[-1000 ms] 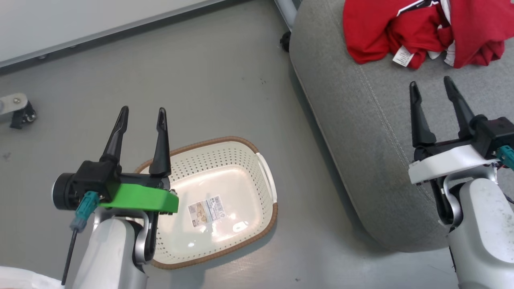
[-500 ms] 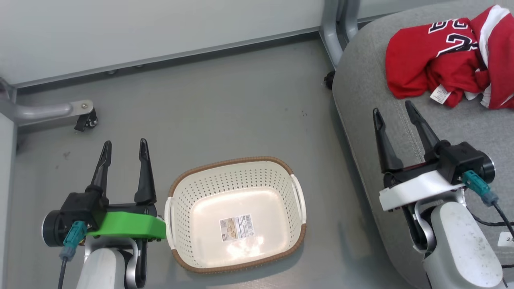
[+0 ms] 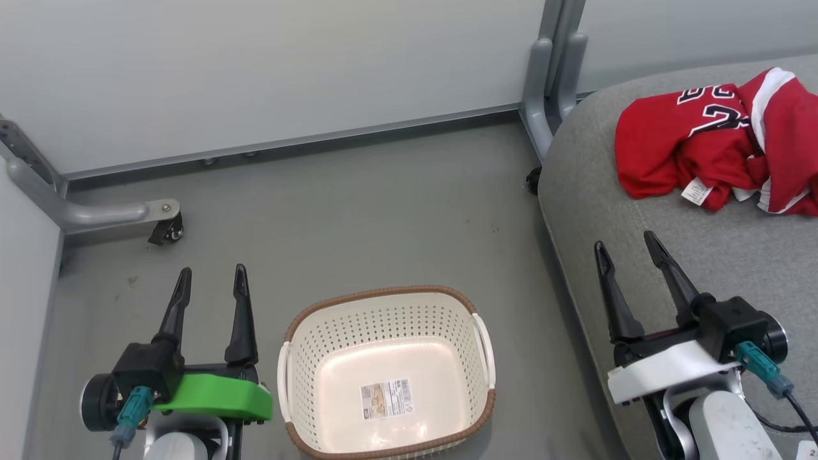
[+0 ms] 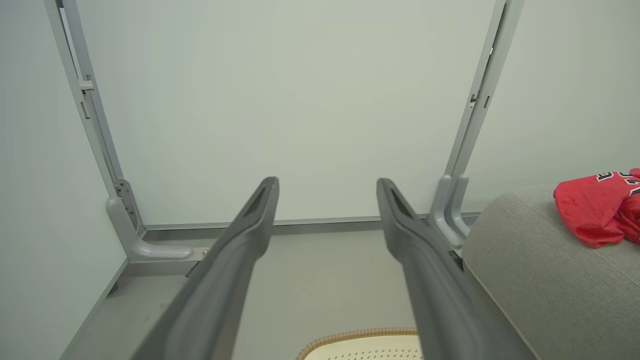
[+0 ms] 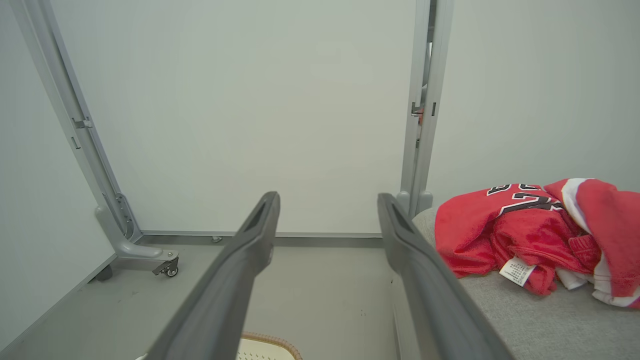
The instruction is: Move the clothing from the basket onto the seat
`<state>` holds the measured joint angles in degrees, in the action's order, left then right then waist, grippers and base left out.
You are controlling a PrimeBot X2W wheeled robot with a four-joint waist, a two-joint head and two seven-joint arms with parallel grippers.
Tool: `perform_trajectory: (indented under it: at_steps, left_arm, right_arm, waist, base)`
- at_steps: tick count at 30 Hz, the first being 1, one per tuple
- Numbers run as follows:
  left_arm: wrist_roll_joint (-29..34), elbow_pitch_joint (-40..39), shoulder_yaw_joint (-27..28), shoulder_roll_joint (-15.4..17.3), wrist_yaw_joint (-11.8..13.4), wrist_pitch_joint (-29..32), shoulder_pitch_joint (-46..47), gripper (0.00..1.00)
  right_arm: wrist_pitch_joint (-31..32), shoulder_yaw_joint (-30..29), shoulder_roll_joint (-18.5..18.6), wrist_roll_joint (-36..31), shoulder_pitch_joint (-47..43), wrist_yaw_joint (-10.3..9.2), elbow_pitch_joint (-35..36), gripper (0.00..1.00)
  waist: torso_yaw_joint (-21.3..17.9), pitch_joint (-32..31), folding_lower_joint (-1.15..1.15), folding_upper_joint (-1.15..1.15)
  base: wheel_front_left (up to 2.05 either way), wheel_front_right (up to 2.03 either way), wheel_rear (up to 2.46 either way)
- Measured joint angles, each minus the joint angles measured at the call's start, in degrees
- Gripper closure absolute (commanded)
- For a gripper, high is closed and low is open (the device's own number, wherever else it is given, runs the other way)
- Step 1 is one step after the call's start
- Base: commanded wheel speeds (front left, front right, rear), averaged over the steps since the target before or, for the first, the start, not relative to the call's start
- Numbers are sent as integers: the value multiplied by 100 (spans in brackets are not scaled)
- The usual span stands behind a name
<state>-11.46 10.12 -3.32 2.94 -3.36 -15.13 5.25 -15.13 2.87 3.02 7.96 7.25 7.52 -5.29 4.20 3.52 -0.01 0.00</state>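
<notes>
We see the clothing (image 3: 716,153) lying as one crumpled red heap on the far right part of the seat (image 3: 639,275). Its long axis runs left to right. The black-and-white numbers face up along the far edge, and a white tag (image 3: 696,190) pokes out at the near edge.

Down on the grey floor (image 3: 358,211), the basket (image 3: 377,292) sits just left of the seat without touching it. Its long axis also runs left to right, with a white handle at each end and a paper label (image 3: 385,399) on its bottom.

Our left gripper (image 3: 213,270) hangs over the floor just left of the basket, fingers pointing away from us, spread well apart with nothing between them. Our right gripper (image 3: 624,241) hovers above the seat's near left edge, well short of the heap, jaws just as wide and gripping nothing.
</notes>
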Motion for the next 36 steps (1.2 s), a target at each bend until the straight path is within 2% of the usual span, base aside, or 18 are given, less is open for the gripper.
perform_trajectory:
  at_steps: [13, 33, 34, 36]
  left_arm:
    - [-136, 78, -103, -5, 35, 0, -271, 0]
    - [-109, 142, -71, -7, 85, 0, -347, 0]
    - [-109, 142, -69, -7, 85, 0, -347, 100]
    - [-112, 225, -75, -10, 85, 1, -358, 100]
  right_arm:
    - [0, -145, -18, 160, -572, 0, 100, 0]
    - [0, -153, -20, 176, -659, 0, 53, 0]
    - [0, -152, -20, 177, -659, 0, 48, 100]
    - [1, -148, -35, 175, -678, 0, -33, 100]
  waist:
    - [-12, -366, 0, 0]
    - [42, -422, 0, 0]
    - [43, -421, 0, 0]
    - [43, -421, 0, 0]
  base:
    - [0, 0, 0]
    - [0, 0, 0]
    - [0, 0, 0]
    - [0, 0, 0]
